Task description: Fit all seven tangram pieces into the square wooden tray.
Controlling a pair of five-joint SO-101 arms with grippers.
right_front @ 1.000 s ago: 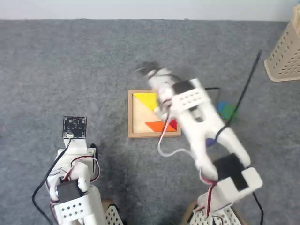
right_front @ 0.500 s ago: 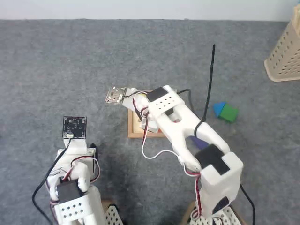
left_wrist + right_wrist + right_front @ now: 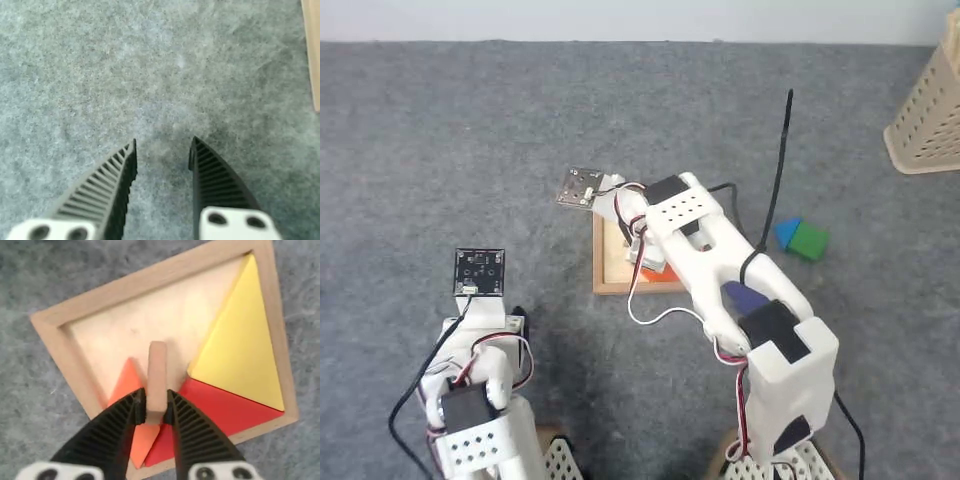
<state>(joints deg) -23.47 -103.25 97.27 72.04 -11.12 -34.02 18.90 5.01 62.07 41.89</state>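
We saw the square wooden tray [image 3: 50,325] in the middle of the grey surface holding a yellow triangle [image 3: 240,350], red triangle [image 3: 220,410] and orange triangle [image 3: 127,385]. The right claw [image 3: 155,407] pinched a tan piece [image 3: 157,370] above it, and the left claw [image 3: 162,150] hung spread.

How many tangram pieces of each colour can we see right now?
yellow piece: 1
red piece: 1
orange piece: 1
plain wood piece: 1
blue piece: 1
green piece: 1
purple piece: 1
Total: 7
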